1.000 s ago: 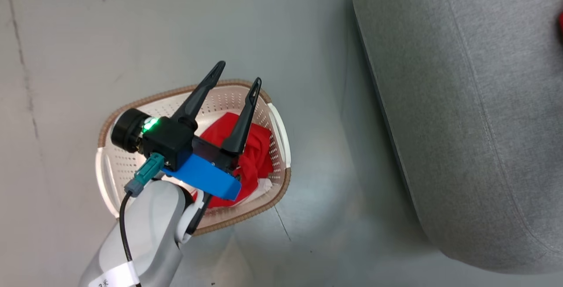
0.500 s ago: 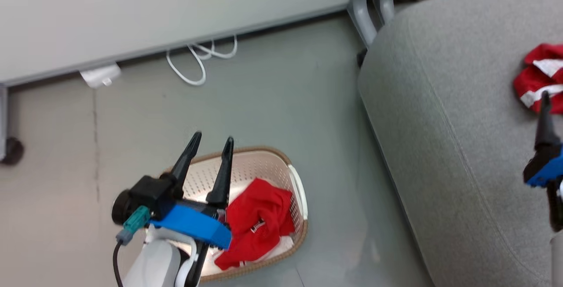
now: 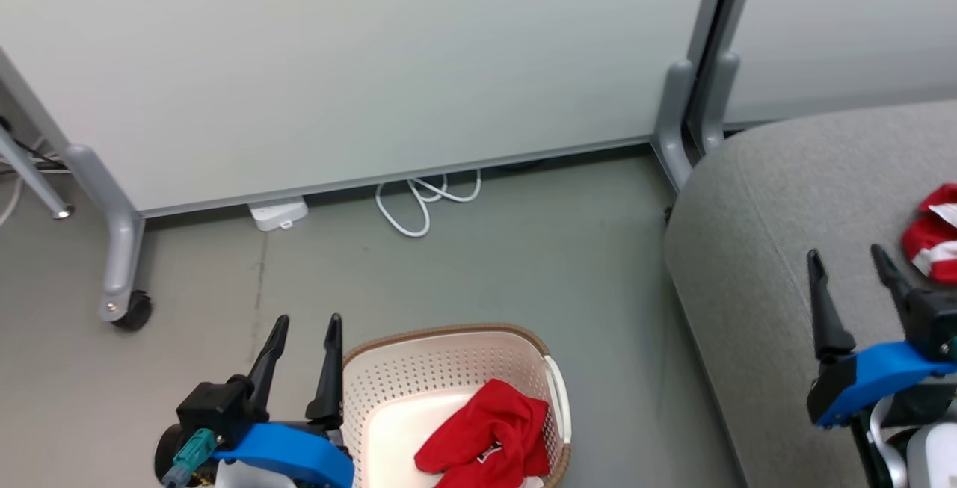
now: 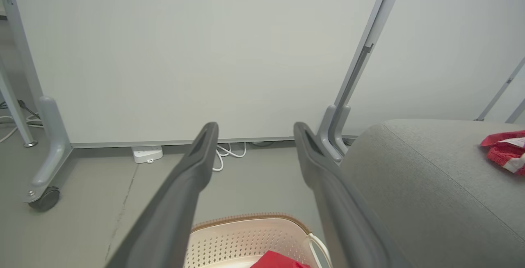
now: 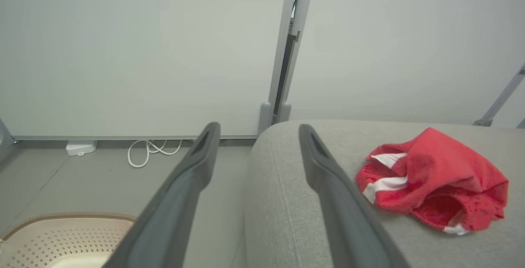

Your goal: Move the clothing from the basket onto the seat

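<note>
The cream basket (image 3: 426,368) with a brown rim stands on the floor at the bottom centre of the head view. One red garment (image 3: 486,436) lies crumpled inside it. A second red garment with white stripes (image 5: 434,182) rests on the grey seat (image 3: 770,196) at the right, also seen at the head view's right edge (image 3: 931,238). My left gripper (image 3: 306,323) is open and empty, just left of the basket. My right gripper (image 3: 845,256) is open and empty above the seat, left of the garment there. The left wrist view shows the basket's rim (image 4: 246,218) below the fingers.
A pale partition wall (image 3: 336,62) on grey wheeled legs (image 3: 119,279) runs across the back. A white cable (image 3: 419,200) and a white power adapter (image 3: 278,214) lie on the grey floor at its foot. Another partition post (image 3: 691,107) stands beside the seat's corner.
The head camera has tilted up, bringing the wall and the right gripper into view. The left gripper has drawn back from over the basket to its left side, empty and open throughout.
</note>
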Controlling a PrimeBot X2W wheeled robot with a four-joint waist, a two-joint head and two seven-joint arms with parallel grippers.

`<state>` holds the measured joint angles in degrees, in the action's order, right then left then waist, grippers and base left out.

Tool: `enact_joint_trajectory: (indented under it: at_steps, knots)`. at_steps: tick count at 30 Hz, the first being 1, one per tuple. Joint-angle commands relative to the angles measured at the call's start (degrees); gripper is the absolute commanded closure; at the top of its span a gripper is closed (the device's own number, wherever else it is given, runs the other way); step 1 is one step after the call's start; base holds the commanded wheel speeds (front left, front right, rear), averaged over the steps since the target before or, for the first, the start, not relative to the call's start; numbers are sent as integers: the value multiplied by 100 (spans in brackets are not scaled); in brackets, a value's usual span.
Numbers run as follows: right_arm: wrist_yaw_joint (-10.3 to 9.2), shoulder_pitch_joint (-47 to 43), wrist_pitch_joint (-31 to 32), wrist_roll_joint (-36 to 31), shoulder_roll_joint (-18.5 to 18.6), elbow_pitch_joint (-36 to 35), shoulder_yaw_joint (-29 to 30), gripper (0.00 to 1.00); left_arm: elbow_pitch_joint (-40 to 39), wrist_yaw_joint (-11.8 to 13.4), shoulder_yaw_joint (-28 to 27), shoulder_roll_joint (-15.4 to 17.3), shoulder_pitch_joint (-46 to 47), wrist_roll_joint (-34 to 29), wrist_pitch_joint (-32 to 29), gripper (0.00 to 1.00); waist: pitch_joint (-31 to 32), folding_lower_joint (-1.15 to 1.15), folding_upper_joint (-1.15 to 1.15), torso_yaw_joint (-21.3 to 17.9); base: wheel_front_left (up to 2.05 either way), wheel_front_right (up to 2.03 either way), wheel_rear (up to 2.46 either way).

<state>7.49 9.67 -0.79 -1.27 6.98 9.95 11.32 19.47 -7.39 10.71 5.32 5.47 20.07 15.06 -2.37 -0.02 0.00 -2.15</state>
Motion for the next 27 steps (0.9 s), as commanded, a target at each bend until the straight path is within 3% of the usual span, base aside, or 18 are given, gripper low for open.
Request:
enact_joint_trajectory:
  at_steps: [1,13,27]
  knots:
    - [1,-197,41,40,-58,-141,-52,0,18,-15,-76,16,-79,-44,17,0,164,2,0,174,0,0,0]
    - [1,-1134,166,224,-380,-775,-300,0,148,-15,-425,4,-352,-143,17,0,383,2,0,491,0,0,0]
    - [1,-1191,162,361,-414,-769,-369,0,193,-15,-539,-30,-311,-206,17,0,356,2,0,524,0,0,0]
